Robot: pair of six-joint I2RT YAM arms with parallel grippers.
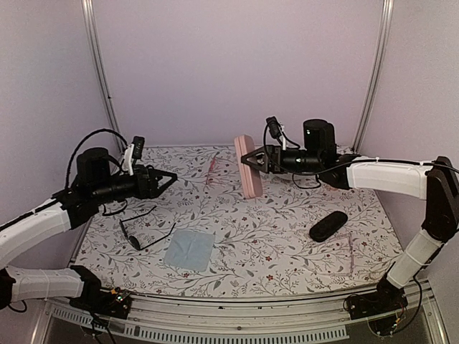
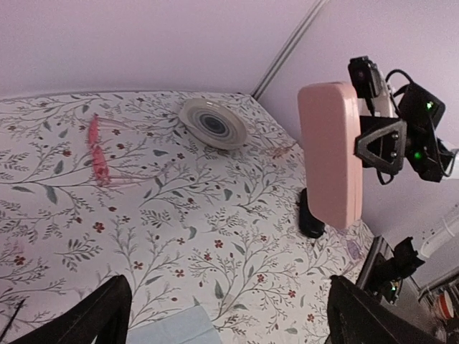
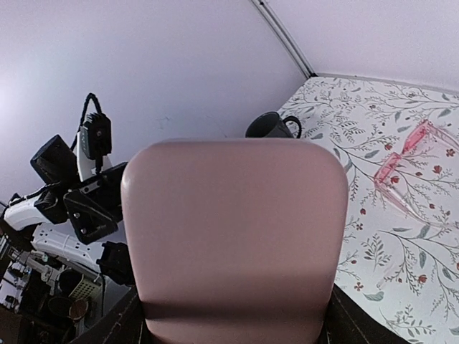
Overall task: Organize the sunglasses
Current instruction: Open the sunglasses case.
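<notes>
No readable text, label, brand, number or sign anywhere in view.

Sunglasses (image 1: 135, 241) left of cloth (image 1: 190, 249), oval case (image 1: 328, 226) right, upright case (image 1: 249, 180) in right gripper (image 1: 252, 159)

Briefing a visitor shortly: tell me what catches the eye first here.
The right gripper holds a pink case on end over the middle of the table. The black sunglasses lie at left near the open left gripper, a blue cloth beside them.
</notes>
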